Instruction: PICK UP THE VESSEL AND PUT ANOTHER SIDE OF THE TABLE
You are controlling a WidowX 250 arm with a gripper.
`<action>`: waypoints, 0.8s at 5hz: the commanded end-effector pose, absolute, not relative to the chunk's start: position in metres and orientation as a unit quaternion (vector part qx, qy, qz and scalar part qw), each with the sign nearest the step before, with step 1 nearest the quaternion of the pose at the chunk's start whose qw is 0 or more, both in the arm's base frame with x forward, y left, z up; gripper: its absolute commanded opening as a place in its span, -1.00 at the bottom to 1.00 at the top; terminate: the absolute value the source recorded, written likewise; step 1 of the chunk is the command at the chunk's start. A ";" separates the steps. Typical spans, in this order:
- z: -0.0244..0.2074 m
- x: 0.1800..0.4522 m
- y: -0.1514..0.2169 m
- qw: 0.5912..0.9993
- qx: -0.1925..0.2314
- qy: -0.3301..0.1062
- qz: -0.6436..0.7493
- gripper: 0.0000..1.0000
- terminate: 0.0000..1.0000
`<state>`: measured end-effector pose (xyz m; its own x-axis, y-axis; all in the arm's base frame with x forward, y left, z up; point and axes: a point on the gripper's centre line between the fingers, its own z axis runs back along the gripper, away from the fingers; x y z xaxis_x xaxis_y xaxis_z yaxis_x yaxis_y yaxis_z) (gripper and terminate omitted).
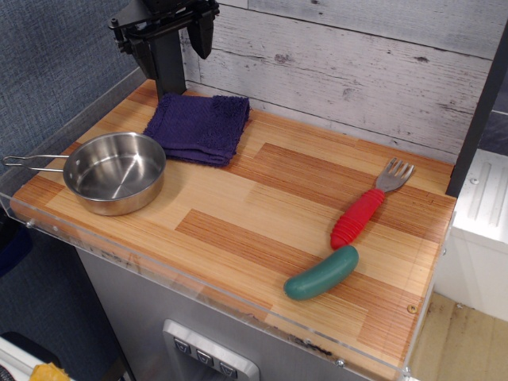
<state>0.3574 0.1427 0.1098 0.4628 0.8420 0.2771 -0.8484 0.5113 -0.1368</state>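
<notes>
The small round shiny stainless-steel pan [115, 172] sits upright and empty near the left end of the rectangular striped wood-plank surface [262, 214], close to its clear acrylic front edge. Its thin looped wire handle points left, reaching out past the surface's edge.

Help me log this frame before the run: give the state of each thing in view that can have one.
vessel: upright, empty, on the table's left end, handle pointing left past the edge.
purple cloth: folded, flat, right behind the vessel.
fork: lying flat, tines toward the wall.
green pickle toy: lying on its side near the front edge.
pincer: raised above the back left corner, open, holding nothing.
table: level.
</notes>
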 end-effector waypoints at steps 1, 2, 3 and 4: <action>0.110 0.357 0.143 0.855 0.010 -0.156 0.494 1.00 -1.00; 0.098 0.334 0.147 0.859 0.044 -0.167 0.482 1.00 -1.00; 0.091 0.320 0.141 0.869 0.054 -0.178 0.459 1.00 -1.00; 0.081 0.304 0.128 0.876 0.053 -0.172 0.448 1.00 -1.00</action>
